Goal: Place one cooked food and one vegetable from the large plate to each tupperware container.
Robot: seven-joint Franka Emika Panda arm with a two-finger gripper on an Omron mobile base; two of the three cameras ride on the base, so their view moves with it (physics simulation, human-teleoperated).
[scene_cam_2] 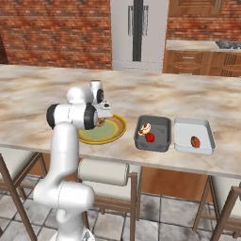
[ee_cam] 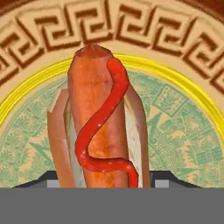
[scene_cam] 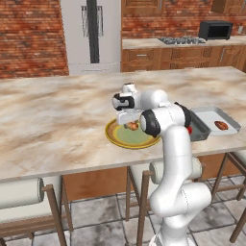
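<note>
Hot dog hangs w/ my tool clenched round its near end, just above large plate. Risk: end-grip lets it pivot or slip en route to tupperware containers, dropping onto surface.

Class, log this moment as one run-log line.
hand: closed on hot dog | over large plate | dark container: two foods | light container: one food

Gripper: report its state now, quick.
Gripper: closed on the hot dog, over the plate.
</note>
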